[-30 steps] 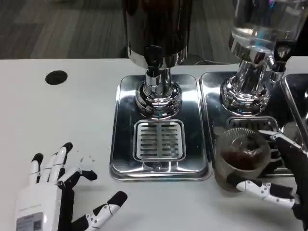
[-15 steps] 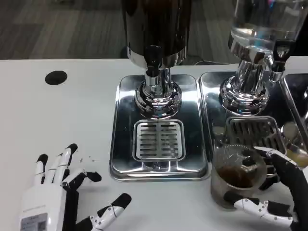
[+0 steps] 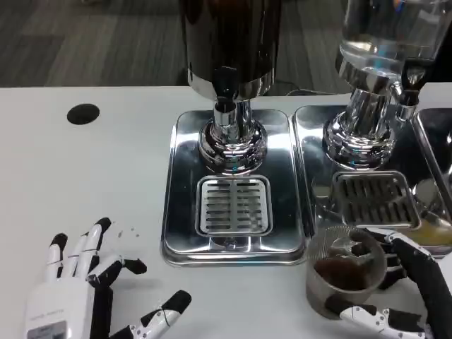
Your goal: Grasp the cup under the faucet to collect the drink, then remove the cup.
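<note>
The right hand clasps the cup (dark drink inside), which sits on the white tabletop just in front of the right drip tray. Well left of that tray, the left hand hovers with fingers spread, holding nothing.

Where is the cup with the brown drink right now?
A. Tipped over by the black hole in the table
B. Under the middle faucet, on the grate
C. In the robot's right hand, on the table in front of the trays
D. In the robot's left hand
C. The cup sits upright in the right hand, whose fingers wrap it, in front of the right drip tray; the left hand hovers empty above the table.
</note>
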